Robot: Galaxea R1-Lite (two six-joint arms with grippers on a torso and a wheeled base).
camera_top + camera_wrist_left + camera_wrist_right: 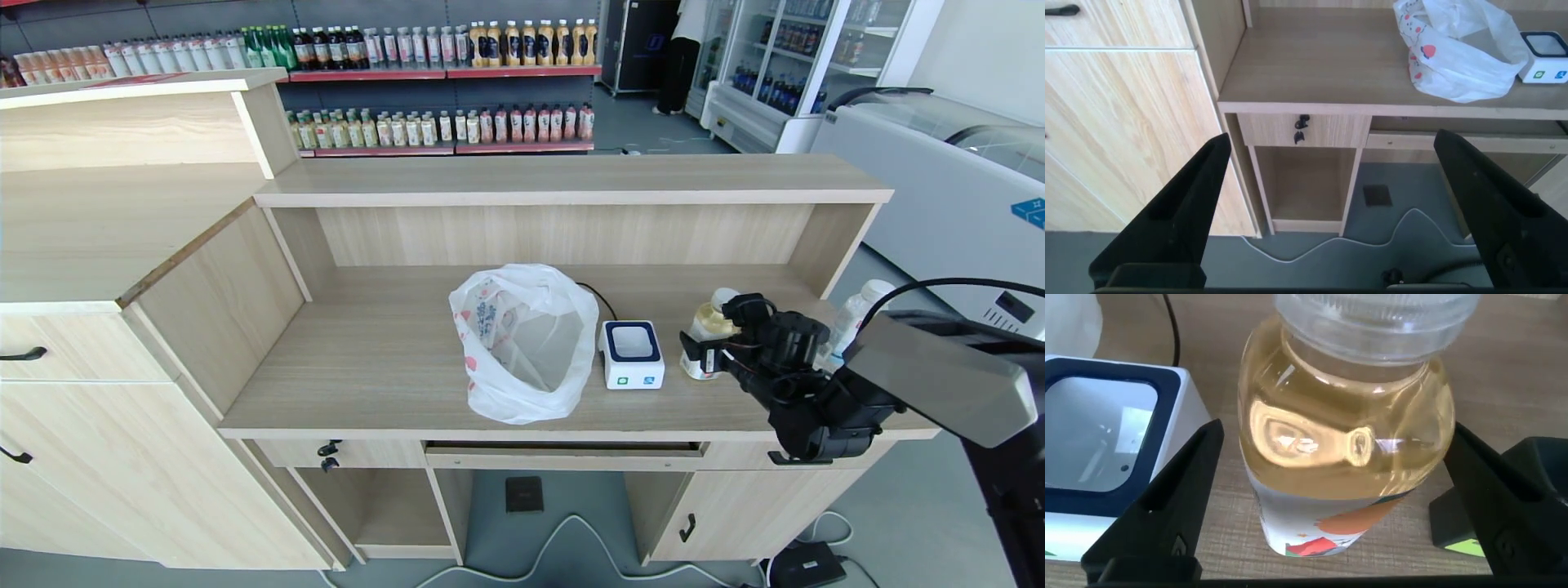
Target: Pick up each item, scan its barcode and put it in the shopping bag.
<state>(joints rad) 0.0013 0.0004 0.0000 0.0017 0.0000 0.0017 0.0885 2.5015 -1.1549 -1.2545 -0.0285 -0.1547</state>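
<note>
A clear bottle of yellowish drink [712, 322] with a pale cap stands on the desk just right of the white barcode scanner [631, 353]. My right gripper [706, 349] is open, its black fingers on either side of the bottle's lower body. In the right wrist view the bottle [1347, 457] sits between the two fingers [1167, 514], with the scanner [1102, 449] beside it. The white plastic shopping bag [522, 343] lies open-mouthed left of the scanner. My left gripper [1331, 212] hangs open and empty above desk level, off the desk's left front.
A second bottle with a white cap [853, 314] stands at the desk's right end, behind my right arm. The scanner's black cable [600, 298] runs back behind the bag. A raised shelf [571, 184] and side walls enclose the desk. Drawers [1306, 131] lie under the desktop.
</note>
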